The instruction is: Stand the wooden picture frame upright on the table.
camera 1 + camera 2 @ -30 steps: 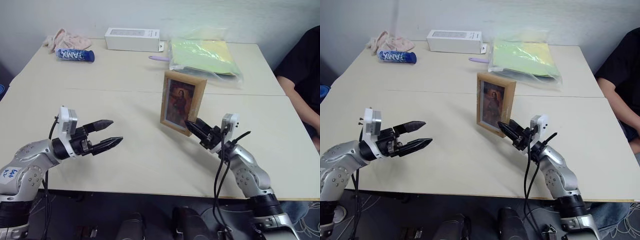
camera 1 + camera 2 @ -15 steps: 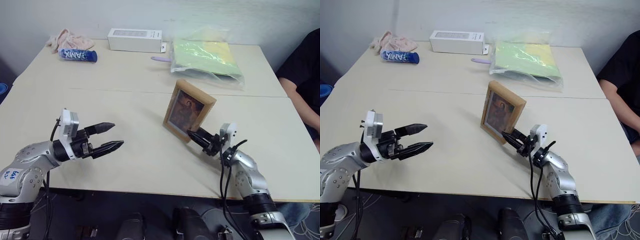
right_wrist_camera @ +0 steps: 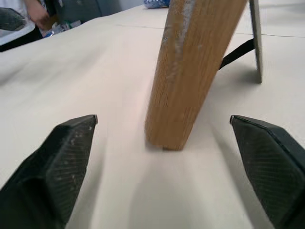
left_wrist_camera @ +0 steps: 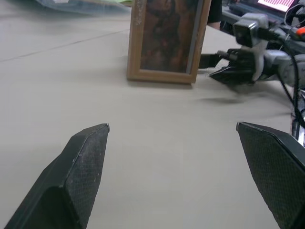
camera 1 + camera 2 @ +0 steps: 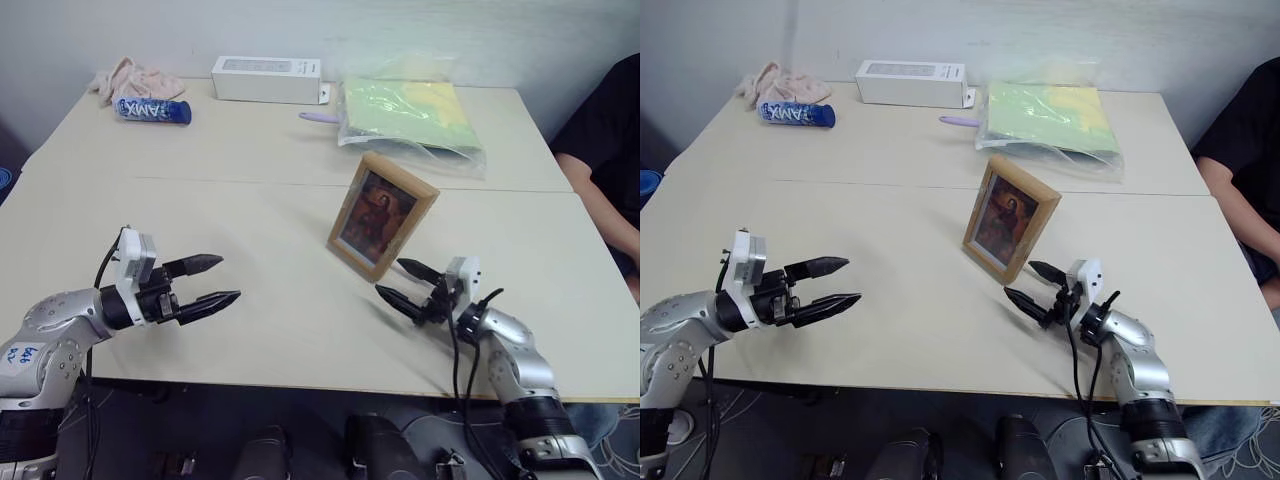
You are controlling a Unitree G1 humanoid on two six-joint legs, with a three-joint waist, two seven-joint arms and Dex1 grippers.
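The wooden picture frame [image 5: 382, 215] stands upright on the table [image 5: 250, 220], leaning back a little on its fold-out stand [image 3: 255, 38], its reddish-brown portrait turned toward me. Just in front of its near right corner my right gripper [image 5: 392, 280] is open, with a small gap to the wood and nothing between its fingers. The frame's light-wood edge [image 3: 195, 62] rises between those fingers in the right wrist view. Far to the left my left gripper [image 5: 228, 278] hangs open and empty above the table, pointing toward the frame [image 4: 167, 38].
Along the back edge lie a white oblong box [image 5: 265, 78], a blue tube [image 5: 150, 110], a pink cloth [image 5: 135, 78], a purple pen [image 5: 318, 117] and a plastic bag of green sheets [image 5: 412, 110]. A person in black [image 5: 610, 130] sits at the right.
My right gripper has opened and let go of the frame, drawing back toward the near edge. The frame, tilted half a second ago, now stands by itself. The left gripper has hardly moved.
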